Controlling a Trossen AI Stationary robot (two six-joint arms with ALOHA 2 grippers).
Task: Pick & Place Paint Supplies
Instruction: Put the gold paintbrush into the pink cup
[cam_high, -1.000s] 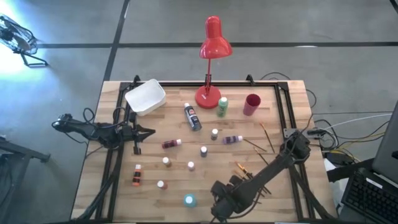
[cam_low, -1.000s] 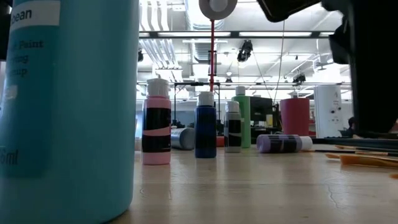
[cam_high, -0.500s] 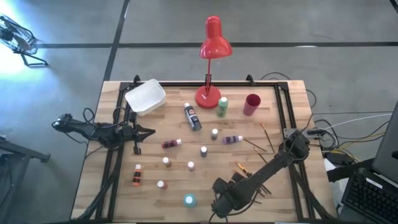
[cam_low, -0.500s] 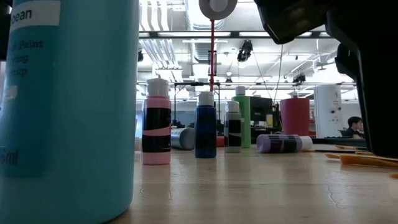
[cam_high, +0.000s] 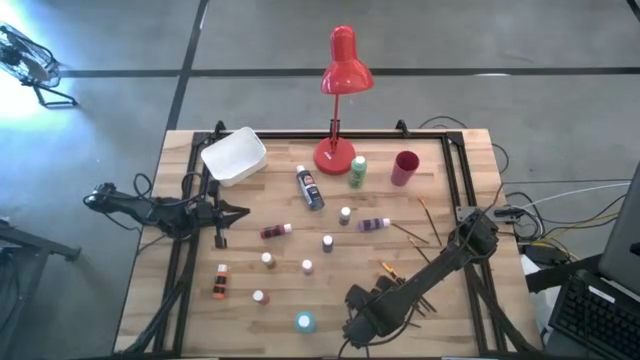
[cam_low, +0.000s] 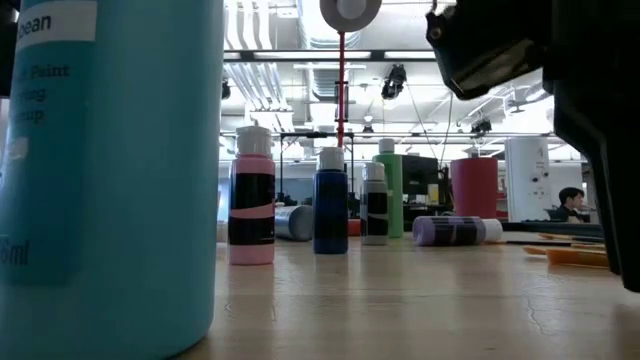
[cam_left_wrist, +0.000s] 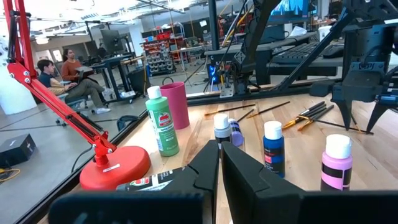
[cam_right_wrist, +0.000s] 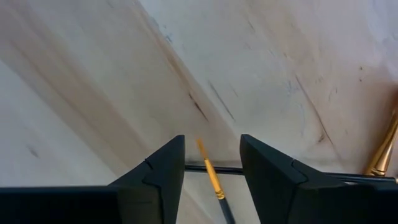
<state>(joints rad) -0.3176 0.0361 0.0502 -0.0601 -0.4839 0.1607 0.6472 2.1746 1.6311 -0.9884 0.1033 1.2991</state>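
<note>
The right gripper (cam_right_wrist: 211, 163) looks straight down at the boards near the worktop's front edge, right of centre, its two dark fingers (cam_right_wrist: 158, 171) parted and empty, with a thin yellow-ferruled paintbrush (cam_right_wrist: 210, 175) lying in the gap between them, not yet touched; that straddling stance suggests it is lining up to pinch the handle across its width; the brush's long axis runs roughly front to back between the fingers, and which end carries the bristles I cannot tell; a second dark handle (cam_right_wrist: 323, 177) crosses beneath it; from above the same gripper (cam_high: 362, 325) sits just right of the teal bottle (cam_high: 304, 321) by the front edge, with more brushes (cam_high: 425, 218) scattered toward the right edge; the left gripper (cam_left_wrist: 219, 163) waits closed on nothing at the left edge, aimed across the standing bottles (cam_left_wrist: 272, 145) toward the right side.
</note>
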